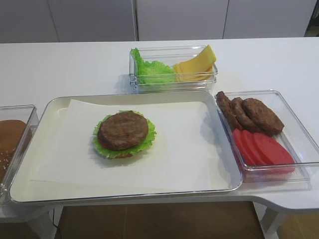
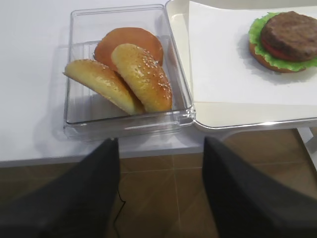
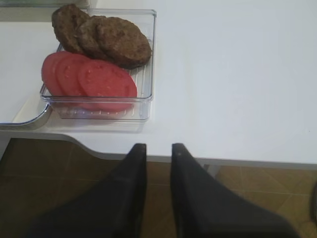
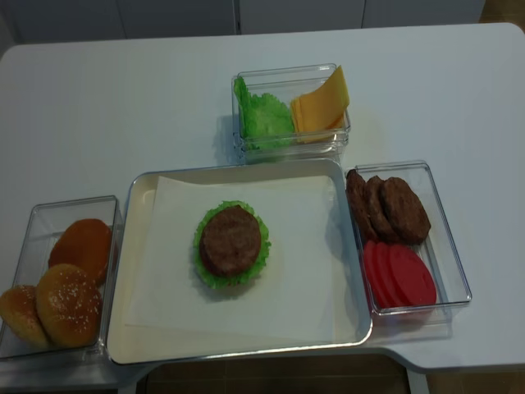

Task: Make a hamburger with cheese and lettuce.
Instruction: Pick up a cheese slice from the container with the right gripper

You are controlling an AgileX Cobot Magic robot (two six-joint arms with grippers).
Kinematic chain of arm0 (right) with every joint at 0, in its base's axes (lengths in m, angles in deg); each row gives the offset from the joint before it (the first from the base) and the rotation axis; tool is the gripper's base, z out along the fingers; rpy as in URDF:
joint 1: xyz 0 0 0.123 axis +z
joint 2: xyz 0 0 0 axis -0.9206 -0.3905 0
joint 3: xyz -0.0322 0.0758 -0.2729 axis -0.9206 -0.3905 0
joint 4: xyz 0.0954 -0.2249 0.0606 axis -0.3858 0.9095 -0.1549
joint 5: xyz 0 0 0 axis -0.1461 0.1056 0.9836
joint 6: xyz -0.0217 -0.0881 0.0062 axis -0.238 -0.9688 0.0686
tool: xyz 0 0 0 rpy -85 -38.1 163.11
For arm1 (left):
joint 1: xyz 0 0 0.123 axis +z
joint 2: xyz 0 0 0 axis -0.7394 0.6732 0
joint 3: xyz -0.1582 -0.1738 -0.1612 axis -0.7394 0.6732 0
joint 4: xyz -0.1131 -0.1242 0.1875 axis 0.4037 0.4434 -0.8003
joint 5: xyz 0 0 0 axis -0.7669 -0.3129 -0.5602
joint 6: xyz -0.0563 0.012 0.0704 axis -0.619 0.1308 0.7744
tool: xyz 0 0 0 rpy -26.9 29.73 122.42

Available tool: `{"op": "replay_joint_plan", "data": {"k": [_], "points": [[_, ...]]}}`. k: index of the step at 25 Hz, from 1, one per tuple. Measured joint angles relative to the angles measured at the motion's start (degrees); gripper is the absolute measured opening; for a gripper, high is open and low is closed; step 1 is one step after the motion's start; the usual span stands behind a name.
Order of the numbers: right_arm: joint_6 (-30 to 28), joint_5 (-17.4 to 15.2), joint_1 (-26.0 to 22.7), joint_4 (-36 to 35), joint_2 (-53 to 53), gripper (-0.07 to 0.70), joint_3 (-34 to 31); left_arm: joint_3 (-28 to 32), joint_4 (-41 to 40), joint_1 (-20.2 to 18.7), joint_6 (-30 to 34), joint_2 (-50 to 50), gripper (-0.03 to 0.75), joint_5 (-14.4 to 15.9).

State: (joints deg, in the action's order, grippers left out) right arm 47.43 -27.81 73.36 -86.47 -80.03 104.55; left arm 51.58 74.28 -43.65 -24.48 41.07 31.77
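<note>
The hamburger (image 1: 124, 133) sits on the white paper in the tray (image 1: 50, 107): a brown patty on top, over a frilly green lettuce (image 1: 148, 140) rim and a bun base. It also shows in the left wrist view (image 2: 285, 40) and the second high view (image 4: 231, 243). No single flat cheese slice is in view; only a curled pile of yellow slices (image 1: 195, 64) stands in the back box. My left gripper (image 2: 161, 144) is open and empty, off the table's front edge below the bun box. My right gripper (image 3: 158, 148) is empty, jaws close together, off the front right edge.
A clear box (image 2: 79, 74) left of the tray holds sesame buns (image 2: 141, 77). The back box (image 1: 172, 50) holds loose lettuce leaves (image 1: 149, 69) beside the yellow slices. A clear box (image 1: 299, 134) to the right holds loose patties (image 1: 251, 114) and tomato slices (image 1: 261, 149).
</note>
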Motion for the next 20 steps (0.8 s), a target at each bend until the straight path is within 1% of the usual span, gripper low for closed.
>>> {"op": "replay_joint_plan", "data": {"k": [5, 7, 8, 9, 12, 13, 15, 17, 20], "points": [[0.39, 0.00, 0.00, 0.00, 0.00, 0.125, 0.00, 0.00, 0.00, 0.00, 0.00, 0.00, 0.403, 0.00], [1.08, 0.00, 0.00, 0.00, 0.00, 0.137, 0.00, 0.00, 0.00, 0.00, 0.00, 0.00, 0.403, 0.00], [1.23, 0.12, 0.00, 0.00, 0.00, 0.161, 0.00, 0.00, 0.00, 0.00, 0.00, 0.00, 0.403, 0.00], [1.23, 0.22, 0.00, 0.00, 0.00, 0.203, 0.00, 0.00, 0.00, 0.00, 0.00, 0.00, 0.403, 0.00], [1.46, 1.09, 0.00, -2.09, 0.00, 0.372, 0.51, 0.00, 0.00, 0.00, 0.00, 0.00, 0.403, 0.00], [1.46, 1.60, 0.00, -2.98, 0.00, 0.405, 1.13, 0.00, 0.00, 0.00, 0.00, 0.00, 0.403, 0.00], [1.93, 2.15, 0.00, -4.54, 0.00, 0.415, 2.44, 0.00, 0.00, 0.00, 0.00, 0.00, 0.403, 0.00], [2.31, 2.65, 0.00, -5.01, -0.54, 0.402, 4.21, 0.00, 0.00, 0.00, 0.00, 0.00, 0.403, 0.00], [2.65, 3.87, 0.00, -5.23, -4.31, 0.394, 7.03, 0.00, 0.00, 0.00, 0.00, 0.00, 0.403, 0.00]]}}
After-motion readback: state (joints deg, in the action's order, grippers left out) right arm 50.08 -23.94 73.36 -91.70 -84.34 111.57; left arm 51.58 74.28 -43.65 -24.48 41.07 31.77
